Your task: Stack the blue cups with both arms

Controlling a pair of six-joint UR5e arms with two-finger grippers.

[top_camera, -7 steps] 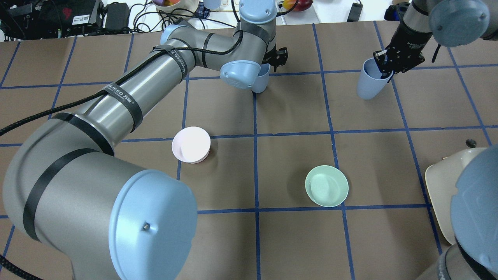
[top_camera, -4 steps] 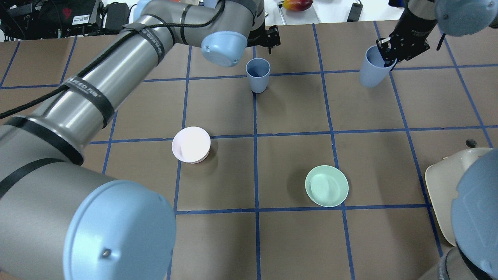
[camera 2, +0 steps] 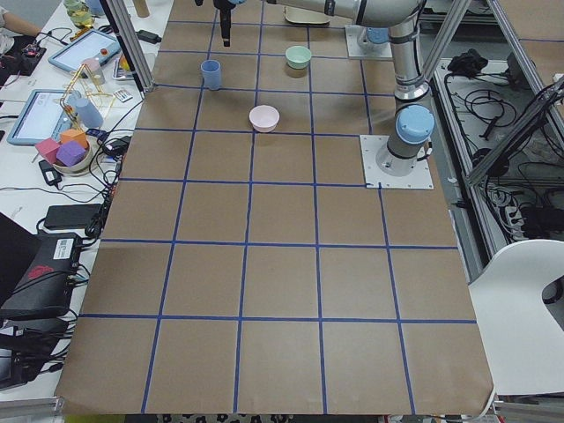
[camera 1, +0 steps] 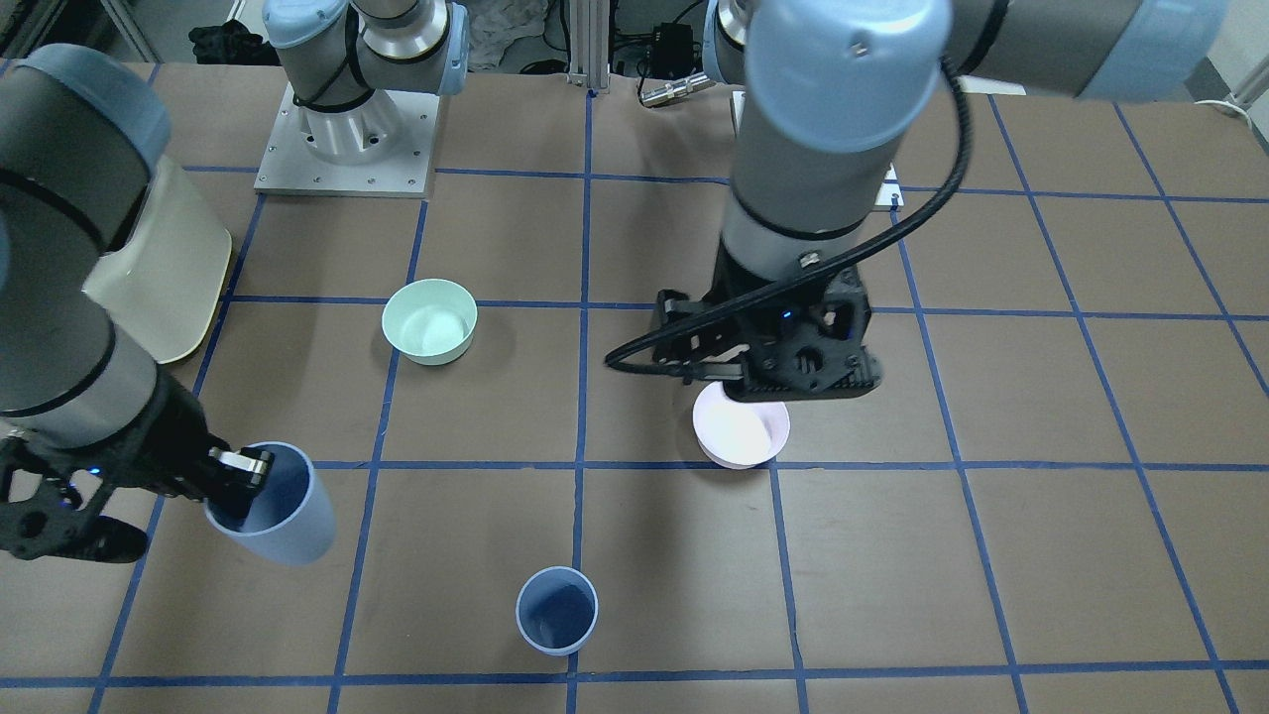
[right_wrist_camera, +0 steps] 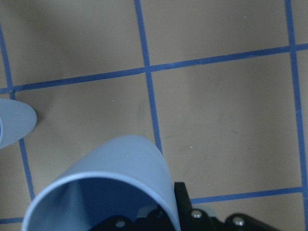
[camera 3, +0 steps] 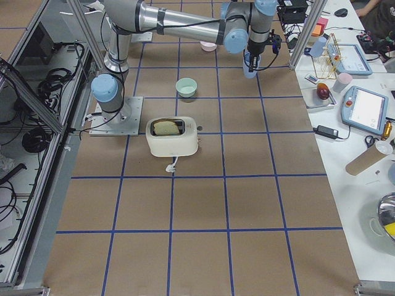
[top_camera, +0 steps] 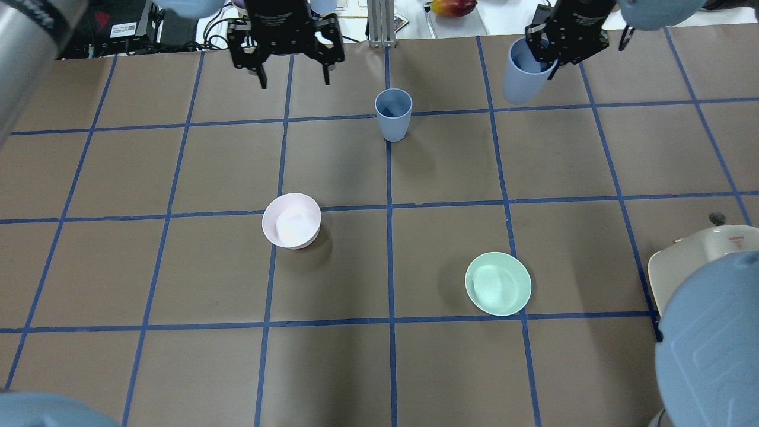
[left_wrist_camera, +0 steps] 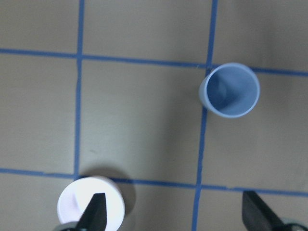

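One blue cup [top_camera: 393,114] stands upright and alone on the table's far middle; it also shows in the front view [camera 1: 557,610] and the left wrist view [left_wrist_camera: 230,90]. My left gripper [top_camera: 295,80] is open and empty, raised high to the cup's left, its fingertips [left_wrist_camera: 96,211] wide apart. My right gripper [top_camera: 542,56] is shut on the rim of the second blue cup [top_camera: 522,77], one finger inside. It holds this cup tilted in the air, right of the standing cup, as the top view [camera 1: 283,516] and the right wrist view [right_wrist_camera: 110,187] show.
A pale pink bowl [top_camera: 292,220] sits left of centre and a mint-green bowl [top_camera: 498,283] right of centre. A cream toaster [camera 3: 173,135] stands near the right arm's base. Cables and devices lie beyond the table's far edge.
My left arm has swung up and to the left, away from the standing cup, which now stands free. My right gripper has carried its cup left and farther back.
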